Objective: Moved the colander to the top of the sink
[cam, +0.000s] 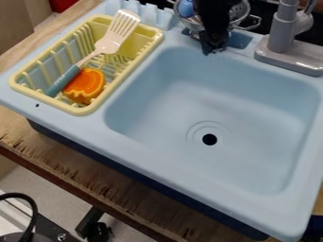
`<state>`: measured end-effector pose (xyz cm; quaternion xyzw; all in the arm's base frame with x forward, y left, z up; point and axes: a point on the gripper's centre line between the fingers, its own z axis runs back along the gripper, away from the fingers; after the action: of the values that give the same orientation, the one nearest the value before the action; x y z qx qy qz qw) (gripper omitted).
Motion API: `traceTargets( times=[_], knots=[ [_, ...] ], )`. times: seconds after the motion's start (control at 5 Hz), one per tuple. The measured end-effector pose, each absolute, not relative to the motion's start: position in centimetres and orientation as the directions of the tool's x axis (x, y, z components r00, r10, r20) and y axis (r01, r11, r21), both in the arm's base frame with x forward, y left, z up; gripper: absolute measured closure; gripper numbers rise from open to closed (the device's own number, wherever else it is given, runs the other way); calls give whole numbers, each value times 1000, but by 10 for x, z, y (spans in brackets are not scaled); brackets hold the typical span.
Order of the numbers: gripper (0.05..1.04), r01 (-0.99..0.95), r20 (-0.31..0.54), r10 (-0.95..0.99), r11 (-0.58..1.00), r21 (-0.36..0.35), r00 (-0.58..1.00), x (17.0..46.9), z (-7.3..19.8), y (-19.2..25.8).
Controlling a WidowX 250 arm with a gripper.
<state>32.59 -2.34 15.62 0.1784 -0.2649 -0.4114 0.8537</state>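
Camera view: a metal colander is at the far side of the light blue toy sink, between the yellow dish rack on the left and the grey faucet on the right. A wire handle of the colander points right, toward the faucet, and a blue rounded item shows at its left part. The black pincer hangs down over the far rim of the basin, covering the middle of the colander; whether it is spread, pressed together or pinching the colander, I cannot tell.

The dish rack is on the sink's left ledge. Inside, a spatula lies slanted, its pale slotted head at the far end and its blue-grey handle toward the near left. Just right of the handle is an orange scalloped toy piece. A round drain hole opens in the basin's floor. The sink rests on a wooden table, and a black cable curves at the near left.
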Motion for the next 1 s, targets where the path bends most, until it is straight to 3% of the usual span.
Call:
traceTargets(
  times=[0.4, 0.6, 1.0],
  knots=[
    [84, 637, 306, -825, 563, 527, 475, 287, 147, -34],
    [84, 618, 285, -730, 680, 394, 622, 272, 126, -38],
    [84, 387, 393, -386, 919, 82, 835, 263, 119, -33]
  ],
)
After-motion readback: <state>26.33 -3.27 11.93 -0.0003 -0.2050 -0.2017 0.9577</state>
